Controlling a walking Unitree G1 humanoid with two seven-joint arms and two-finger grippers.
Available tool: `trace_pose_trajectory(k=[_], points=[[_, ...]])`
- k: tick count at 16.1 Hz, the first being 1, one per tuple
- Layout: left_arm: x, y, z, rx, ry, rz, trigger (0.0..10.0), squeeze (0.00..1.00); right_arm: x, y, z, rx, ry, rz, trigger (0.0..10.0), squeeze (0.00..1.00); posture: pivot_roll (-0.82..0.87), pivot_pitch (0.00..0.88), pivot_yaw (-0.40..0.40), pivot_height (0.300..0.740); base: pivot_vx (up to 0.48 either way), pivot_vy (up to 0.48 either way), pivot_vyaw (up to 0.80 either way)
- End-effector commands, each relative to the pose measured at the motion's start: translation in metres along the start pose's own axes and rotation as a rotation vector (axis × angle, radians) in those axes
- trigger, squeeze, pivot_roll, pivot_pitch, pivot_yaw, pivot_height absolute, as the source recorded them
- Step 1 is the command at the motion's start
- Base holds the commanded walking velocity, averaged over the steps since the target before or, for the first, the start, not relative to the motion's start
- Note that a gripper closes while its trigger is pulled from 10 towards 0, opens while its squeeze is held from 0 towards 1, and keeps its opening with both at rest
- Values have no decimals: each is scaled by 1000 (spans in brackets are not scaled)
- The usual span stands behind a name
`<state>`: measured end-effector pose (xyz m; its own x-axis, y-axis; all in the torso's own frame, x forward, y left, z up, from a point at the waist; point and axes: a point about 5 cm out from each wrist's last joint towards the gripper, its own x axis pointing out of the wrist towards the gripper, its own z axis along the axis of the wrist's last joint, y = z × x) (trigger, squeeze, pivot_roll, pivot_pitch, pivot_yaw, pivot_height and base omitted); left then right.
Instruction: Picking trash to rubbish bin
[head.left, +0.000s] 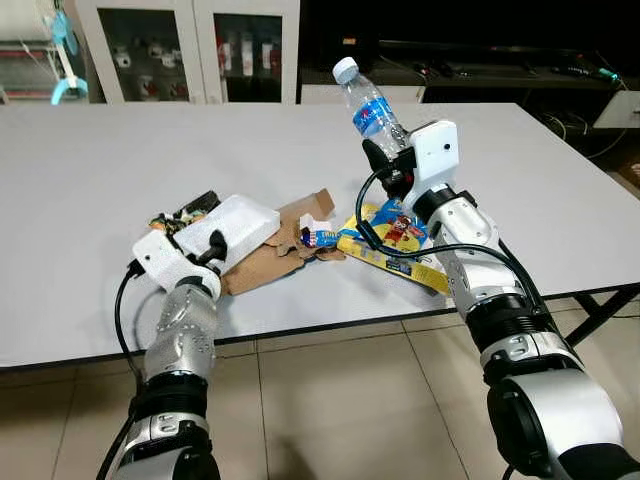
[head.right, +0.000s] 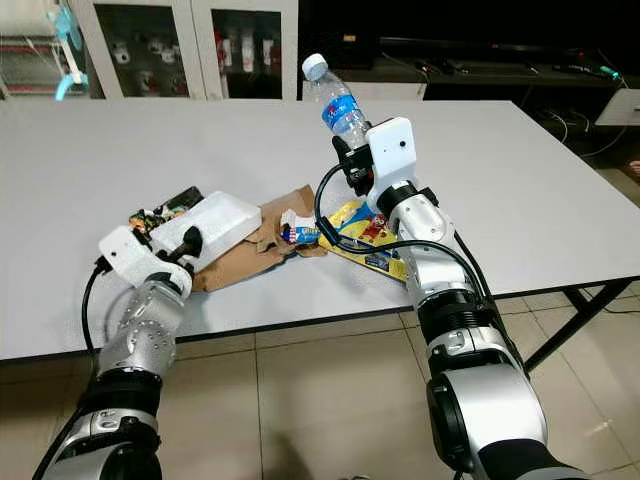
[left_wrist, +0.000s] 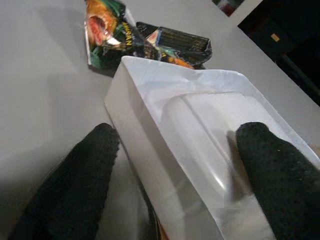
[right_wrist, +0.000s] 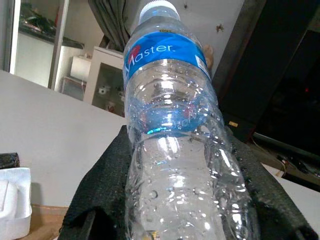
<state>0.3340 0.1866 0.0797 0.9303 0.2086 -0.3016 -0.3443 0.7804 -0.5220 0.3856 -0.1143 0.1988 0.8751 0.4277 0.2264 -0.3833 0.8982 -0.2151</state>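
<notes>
A clear plastic water bottle (head.left: 369, 108) with a blue label and white cap is held tilted above the table, my right gripper (head.left: 387, 160) shut on its lower body; black pads press both sides of the bottle (right_wrist: 175, 150). On the table lies a white foam tray (head.left: 237, 224). My left gripper (head.left: 206, 244) is open astride its near wall: one finger (left_wrist: 80, 180) is outside on the table, the other (left_wrist: 280, 170) inside the tray (left_wrist: 200, 115). Torn brown cardboard (head.left: 290, 250) lies under and beside the tray.
A yellow snack wrapper (head.left: 400, 245) and a small colourful wrapper (head.left: 320, 237) lie below the right arm. Dark crumpled wrappers (left_wrist: 115, 35) lie just beyond the tray. The white table (head.left: 100, 160) reaches to glass-door cabinets (head.left: 190, 50). Tiled floor lies below the table's front edge.
</notes>
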Motion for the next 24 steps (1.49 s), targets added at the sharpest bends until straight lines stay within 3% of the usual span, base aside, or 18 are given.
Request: trace_pose_trajectory(k=[1,2,19,22,24], points=[[-12,27,-50,-40,232,122,3059,0,2,-5,5,-5,-5,-6,10000,0,-60,28,-83,740,0,0,0],[-13,27,-51,-36,240,112,0,0,1,-7,4,-6,-3,-9,10000,0,-60,28,-83,740,0,0,0],[-16,18,-59,-78,272,85,0,0,2,-8,4,-15,4,-6,10000,0,-72,26,-90,740,0,0,0],[-15,14,-56,-57,244,77,0,0,2,-8,4,-16,4,-8,10000,0,-73,25,-92,740,0,0,0],[-13,6,-44,6,160,29,0,0,2,-9,5,-18,5,-8,10000,0,-73,24,-94,740,0,0,0]])
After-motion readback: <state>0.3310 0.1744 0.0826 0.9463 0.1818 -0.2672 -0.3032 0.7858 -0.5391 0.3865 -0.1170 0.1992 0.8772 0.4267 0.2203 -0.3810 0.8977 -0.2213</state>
